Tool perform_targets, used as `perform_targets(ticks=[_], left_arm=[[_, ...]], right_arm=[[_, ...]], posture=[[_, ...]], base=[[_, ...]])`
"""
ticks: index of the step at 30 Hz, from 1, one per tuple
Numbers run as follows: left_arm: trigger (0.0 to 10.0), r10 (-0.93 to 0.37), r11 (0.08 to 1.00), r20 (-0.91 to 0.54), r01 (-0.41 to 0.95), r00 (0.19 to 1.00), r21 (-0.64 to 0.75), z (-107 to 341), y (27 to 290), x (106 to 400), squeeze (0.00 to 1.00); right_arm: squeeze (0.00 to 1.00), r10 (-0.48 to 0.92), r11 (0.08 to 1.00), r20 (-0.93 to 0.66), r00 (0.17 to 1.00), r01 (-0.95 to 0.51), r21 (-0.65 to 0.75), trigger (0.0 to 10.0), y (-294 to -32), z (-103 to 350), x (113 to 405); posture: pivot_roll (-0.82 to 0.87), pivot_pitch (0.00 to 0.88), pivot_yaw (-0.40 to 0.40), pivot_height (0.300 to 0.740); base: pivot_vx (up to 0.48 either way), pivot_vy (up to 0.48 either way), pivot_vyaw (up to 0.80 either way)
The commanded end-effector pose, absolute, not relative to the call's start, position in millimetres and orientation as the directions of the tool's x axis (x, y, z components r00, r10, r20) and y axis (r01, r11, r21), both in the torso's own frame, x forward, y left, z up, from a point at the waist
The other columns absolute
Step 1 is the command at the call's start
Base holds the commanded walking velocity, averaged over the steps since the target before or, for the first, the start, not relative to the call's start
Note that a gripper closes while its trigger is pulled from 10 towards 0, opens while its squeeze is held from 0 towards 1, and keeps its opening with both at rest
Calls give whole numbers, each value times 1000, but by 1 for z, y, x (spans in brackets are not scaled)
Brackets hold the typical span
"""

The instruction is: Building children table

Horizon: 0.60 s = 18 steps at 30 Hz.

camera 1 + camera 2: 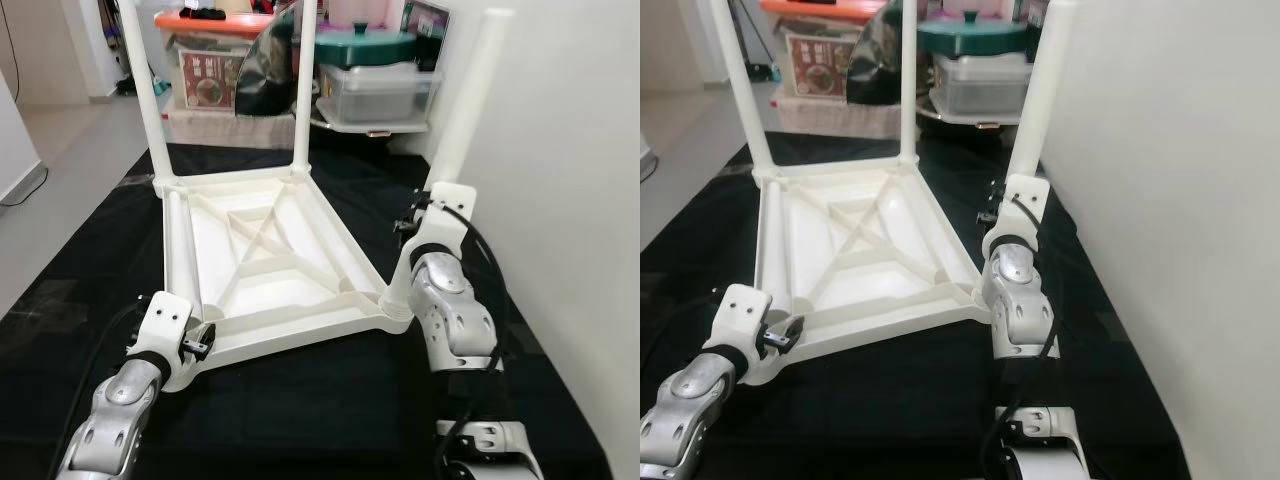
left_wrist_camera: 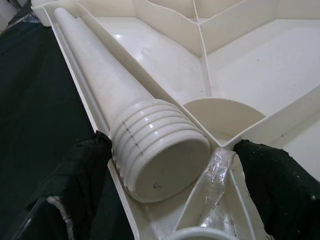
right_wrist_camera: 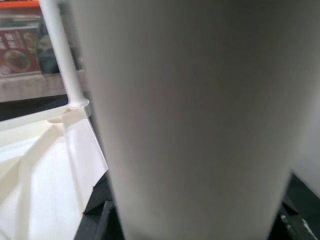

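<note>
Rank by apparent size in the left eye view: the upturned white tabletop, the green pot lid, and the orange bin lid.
1. Upturned white tabletop, largest by far.
2 and 3. Orange bin lid and green pot lid look alike; both are partly hidden, so no ranking between them.

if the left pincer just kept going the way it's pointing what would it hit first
Probably the threaded end of the loose table leg, lying inside the upturned tabletop; the left pincer is open around it.

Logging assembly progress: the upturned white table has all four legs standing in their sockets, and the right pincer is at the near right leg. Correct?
Not quite. Three legs stand; the fourth leg lies loose inside the upturned table, between the left pincer fingers, as the left wrist view shows. The right pincer is at the near right leg.
</note>
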<state>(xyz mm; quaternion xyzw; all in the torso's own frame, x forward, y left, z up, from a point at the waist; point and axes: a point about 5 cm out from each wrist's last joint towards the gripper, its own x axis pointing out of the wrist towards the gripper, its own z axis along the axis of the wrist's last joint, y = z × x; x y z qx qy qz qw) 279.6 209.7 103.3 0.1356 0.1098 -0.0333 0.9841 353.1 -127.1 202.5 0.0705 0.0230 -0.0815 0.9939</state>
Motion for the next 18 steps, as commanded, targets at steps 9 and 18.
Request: perform_targets(ticks=[9, 18], left_arm=[[10000, -17, 960, -276, 93, 961, 265, 91, 207, 281, 0], [10000, -30, 958, -280, 108, 960, 265, 90, 205, 282, 0]], right_arm=[[0, 217, 969, -26, 976, -212, 127, 10000, -119, 223, 363], [0, 748, 661, 75, 659, -750, 0, 10000, -170, 233, 339]], posture=[[84, 0, -61, 740], [90, 0, -55, 740]], base=[[0, 0, 0], [0, 0, 0]])
